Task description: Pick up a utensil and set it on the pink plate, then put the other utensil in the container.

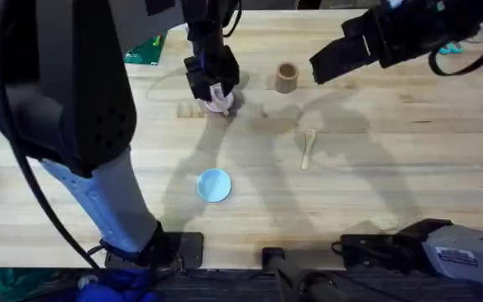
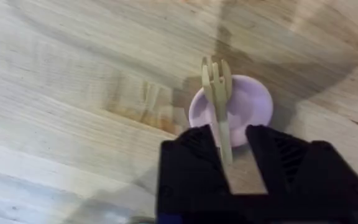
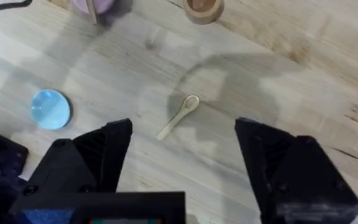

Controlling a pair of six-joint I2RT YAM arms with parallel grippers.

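The wooden fork (image 2: 217, 90) lies across the pink plate (image 2: 253, 106), its tines over the far rim and its handle running back between my left gripper's (image 2: 232, 142) fingers. Those fingers stand a little apart, wider than the handle, so the gripper is open. From overhead, the left gripper (image 1: 214, 84) hovers right over the pink plate (image 1: 219, 104). The wooden spoon (image 1: 309, 148) lies flat on the table, also seen as the spoon (image 3: 179, 116) under my wide-open right gripper (image 3: 182, 134). The wooden container (image 1: 287, 77) stands upright between the two grippers; the right gripper (image 1: 325, 65) is just right of it.
A light blue plate (image 1: 214, 185) sits toward the front of the table. A green packet (image 1: 145, 49) lies at the back left and a teal object (image 1: 452, 48) at the back right. A dark mark (image 1: 189, 109) in the wood shows left of the pink plate.
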